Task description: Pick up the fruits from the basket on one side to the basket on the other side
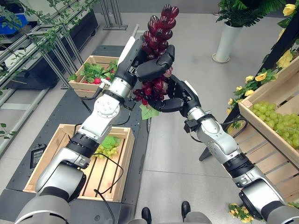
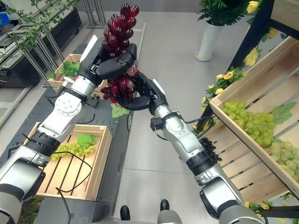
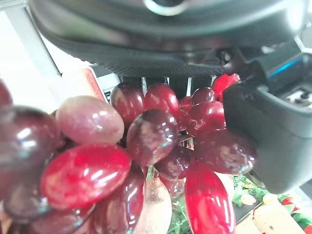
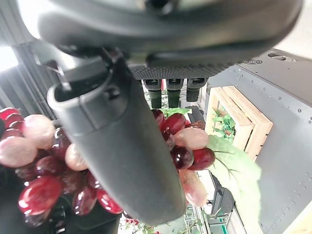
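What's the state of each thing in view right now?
Red grape bunch: held up in the air in the left hand.
Left hand: fingers curled round the bunch.
Right hand: fingers open round the bunch's lower end.
Near crate: holds green grapes.
Far crate: holds leaves and red fruit.
Right shelf crate: partly filled with green grapes.

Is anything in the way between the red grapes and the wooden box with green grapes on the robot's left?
Nothing visible blocks the way. Only the left hand has fingers curled round the red grapes, held high in the air. The wooden box lies below to the left, open on top, holding green grapes.
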